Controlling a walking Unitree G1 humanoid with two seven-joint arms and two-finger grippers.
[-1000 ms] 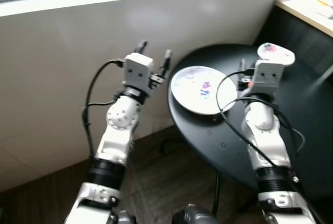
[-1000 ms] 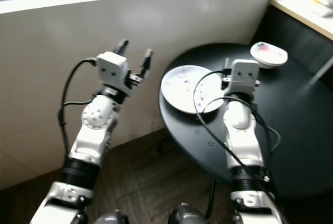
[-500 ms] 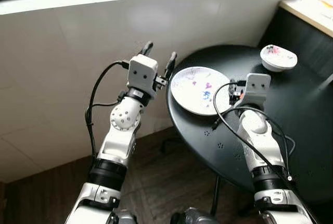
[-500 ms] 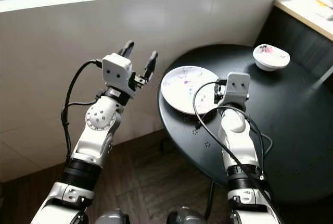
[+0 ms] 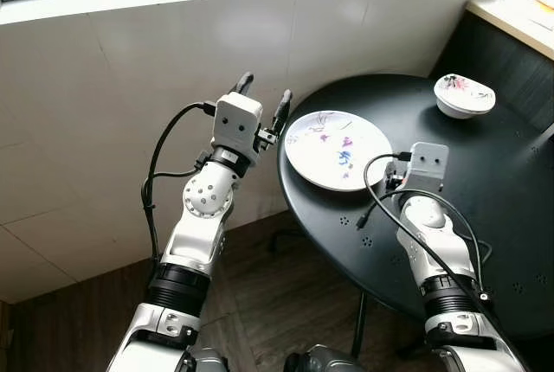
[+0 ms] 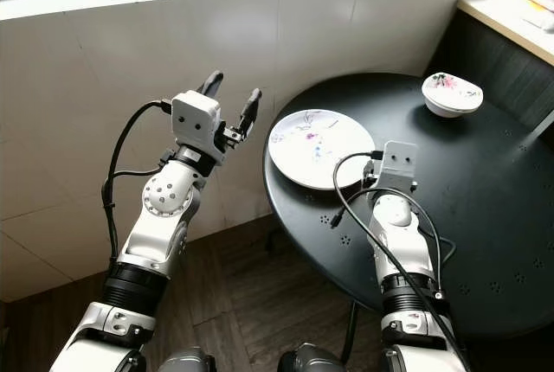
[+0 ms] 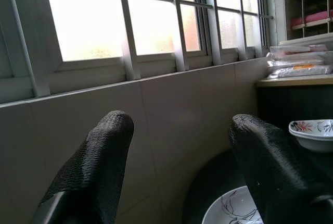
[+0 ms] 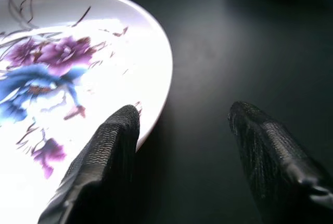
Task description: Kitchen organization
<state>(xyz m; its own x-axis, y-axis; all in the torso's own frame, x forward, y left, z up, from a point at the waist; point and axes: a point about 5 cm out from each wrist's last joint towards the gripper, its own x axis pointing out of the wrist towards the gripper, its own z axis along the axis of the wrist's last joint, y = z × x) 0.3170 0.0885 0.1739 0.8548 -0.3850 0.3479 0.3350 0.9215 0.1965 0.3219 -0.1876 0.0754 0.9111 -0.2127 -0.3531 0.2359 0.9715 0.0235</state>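
Reaching tool: right tool (image 8: 182,146), low over the round black metal surface (image 5: 485,216), its two black fingers spread wide apart and holding nothing.
Right fingers: one black finger (image 8: 104,161) lies over the near rim of the white round plate painted with purple and blue flowers (image 5: 338,149); whether it touches the rim cannot be told. The other finger stands over bare black surface beside the plate, so the rim sits between the two.
Plate position: flat on the surface, near its edge on the robot's left side, just ahead of the right wrist.
Raised tool: left tool (image 5: 264,99), held up in the air off the left edge of the surface, fingers pointing up and parted, gripping nothing and touching nothing.
Left wrist scene: between its two black fingertips (image 7: 104,146) appear the grey tiled wall (image 7: 171,114) and the barred window (image 7: 130,15) above it.
Second dish: small white bowl with a floral rim (image 5: 465,95), upright at the far side of the surface, well apart from the plate and both tools.
Backdrop: wooden shelf stacked with packets (image 7: 302,65) beyond the bowl; dark wood floor (image 5: 260,303) below.
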